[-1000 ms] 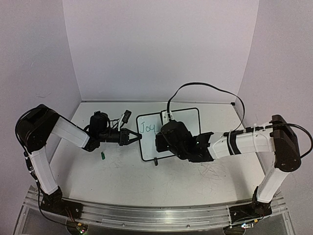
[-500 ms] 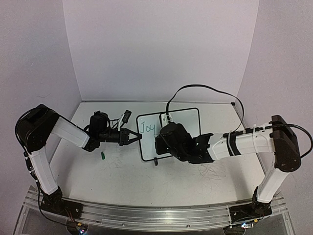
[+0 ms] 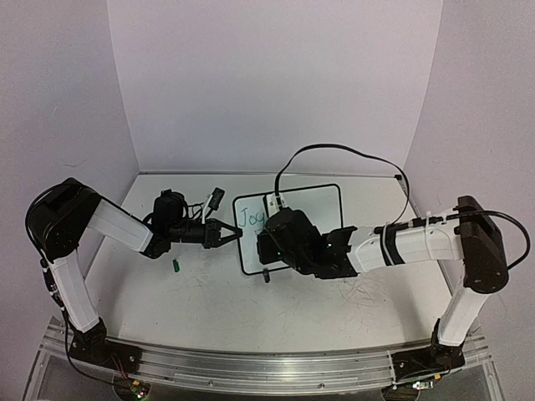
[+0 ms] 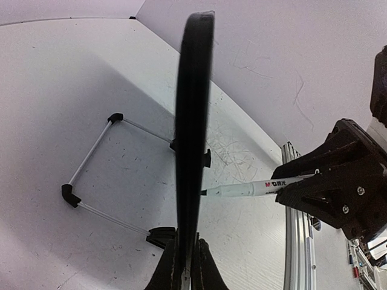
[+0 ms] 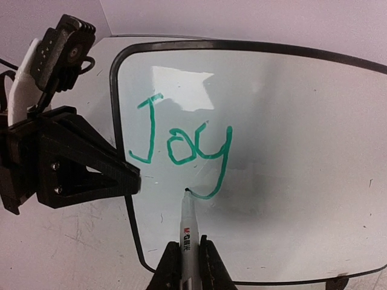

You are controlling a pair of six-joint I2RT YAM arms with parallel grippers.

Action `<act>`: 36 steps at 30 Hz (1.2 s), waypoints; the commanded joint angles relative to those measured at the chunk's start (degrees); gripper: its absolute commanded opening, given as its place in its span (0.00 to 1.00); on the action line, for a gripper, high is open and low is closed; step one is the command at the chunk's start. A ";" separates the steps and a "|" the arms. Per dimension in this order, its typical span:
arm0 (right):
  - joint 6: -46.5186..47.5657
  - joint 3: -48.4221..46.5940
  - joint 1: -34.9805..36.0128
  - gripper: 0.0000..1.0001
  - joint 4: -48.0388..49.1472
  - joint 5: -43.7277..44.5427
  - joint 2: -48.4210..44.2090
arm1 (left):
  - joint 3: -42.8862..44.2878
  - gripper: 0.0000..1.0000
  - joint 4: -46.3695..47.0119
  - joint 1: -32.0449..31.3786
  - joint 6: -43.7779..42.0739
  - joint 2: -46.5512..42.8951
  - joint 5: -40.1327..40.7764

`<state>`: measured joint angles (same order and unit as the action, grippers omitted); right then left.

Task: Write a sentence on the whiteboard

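The writing step is in hand, and by my reading it is early. Only the first word of the sentence [image 5: 181, 145], "Joy" in green, stands in the upper left part of the whiteboard [image 5: 290, 151]. The rest of the whiteboard, to the right of that word and below it, is bare.

The whiteboard sits on the bench [image 3: 209, 309]. The left end effector [image 5: 136, 180] is clenched on its left edge, apparently to steady it. The right end effector [image 5: 184, 266] is over its lower left part, clenched around a marker [image 5: 186, 232]. The marker's tip is at the end of the hooked tail of the "y". I cannot tell whether the tip presses on the surface or hangs just off it.

A small green thing [image 3: 176, 266], perhaps the marker's cap, lies on the bench to the left of the whiteboard.

The next move, as I judge it, is to bring the tip off the "y" and over to the bare white to the right of "Joy". There it must come down lightly to begin the next word. The letters should be sized so that the remaining words fit, and the left grip must not slip.
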<state>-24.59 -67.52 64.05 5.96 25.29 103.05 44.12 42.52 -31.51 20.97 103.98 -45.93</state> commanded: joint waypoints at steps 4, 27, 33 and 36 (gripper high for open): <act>0.93 -0.60 -0.32 0.00 0.80 -0.59 -3.14 | -0.74 0.00 1.42 -0.73 -0.92 -2.71 -1.79; 4.32 3.07 -5.80 0.00 5.65 -0.14 -8.54 | -0.49 0.00 1.24 -0.75 -1.11 -2.47 -1.88; 5.19 2.69 -5.82 0.00 6.88 0.22 -7.99 | -0.50 0.00 1.18 -0.73 -1.17 -2.38 -1.82; 5.17 2.25 -5.84 0.00 6.88 0.77 -7.54 | -0.44 0.00 1.17 -0.75 -1.18 -2.38 -1.81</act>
<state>-20.37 -62.42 58.15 10.76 24.66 94.27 44.10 42.52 -31.62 20.78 103.79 -46.37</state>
